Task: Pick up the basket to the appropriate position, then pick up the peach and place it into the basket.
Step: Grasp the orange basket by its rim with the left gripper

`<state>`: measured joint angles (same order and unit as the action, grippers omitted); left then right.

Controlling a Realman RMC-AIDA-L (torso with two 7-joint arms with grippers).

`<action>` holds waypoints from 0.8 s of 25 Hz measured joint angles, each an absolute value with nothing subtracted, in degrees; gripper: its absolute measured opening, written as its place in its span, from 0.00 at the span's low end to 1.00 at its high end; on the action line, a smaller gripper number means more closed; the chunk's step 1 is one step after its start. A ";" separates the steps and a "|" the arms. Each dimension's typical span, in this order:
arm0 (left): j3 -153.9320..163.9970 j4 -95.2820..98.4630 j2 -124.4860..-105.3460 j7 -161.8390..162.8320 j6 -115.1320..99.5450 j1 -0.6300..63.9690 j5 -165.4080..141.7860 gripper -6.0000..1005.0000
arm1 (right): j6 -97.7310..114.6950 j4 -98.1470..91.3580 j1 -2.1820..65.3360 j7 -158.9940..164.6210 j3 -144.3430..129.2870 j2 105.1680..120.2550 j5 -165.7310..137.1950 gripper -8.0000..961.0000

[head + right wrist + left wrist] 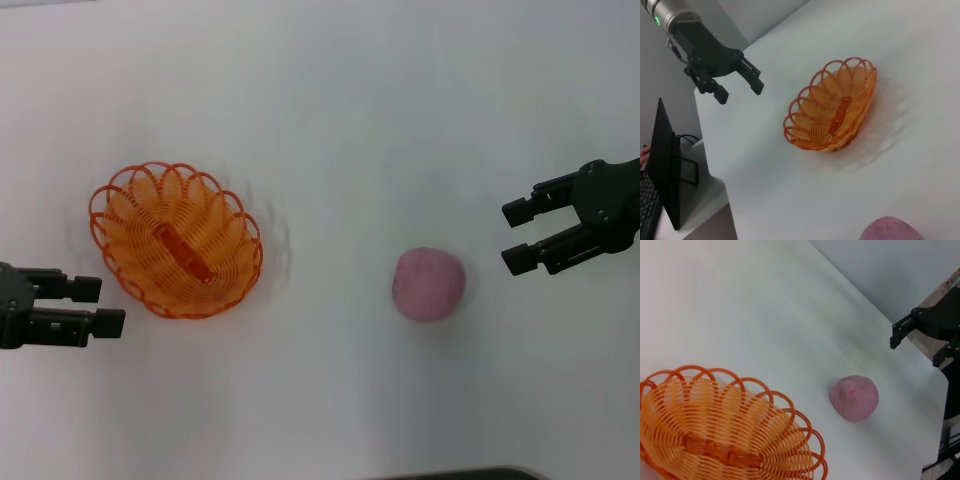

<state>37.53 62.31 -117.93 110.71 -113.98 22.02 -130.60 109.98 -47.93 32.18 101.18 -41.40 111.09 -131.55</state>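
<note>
The orange wire basket (178, 240) sits upright on the white table at the left; it also shows in the left wrist view (715, 435) and the right wrist view (832, 107). It holds nothing. The pink peach (428, 284) lies on the table right of centre, apart from the basket; it also shows in the left wrist view (855, 397) and at the edge of the right wrist view (892, 230). My left gripper (106, 306) is open and empty, just left of the basket. My right gripper (512, 236) is open and empty, right of the peach.
The white table (320, 110) spreads wide around both things. A dark edge (460, 473) shows at the front. A black monitor and keyboard (665, 175) stand off the table's front side. The table's right edge (935, 375) shows in the left wrist view.
</note>
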 joint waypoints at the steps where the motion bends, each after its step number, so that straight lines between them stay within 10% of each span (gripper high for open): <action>1: 37.53 62.31 -117.94 110.74 -113.98 22.04 -130.60 0.77 | 109.99 -47.91 32.18 101.18 -41.40 111.09 -131.56 0.90; 20: 37.30 63.02 -117.95 112.00 -111.98 23.02 -130.60 0.74 | 109.87 -47.72 32.31 101.25 -41.40 111.18 -131.57 0.90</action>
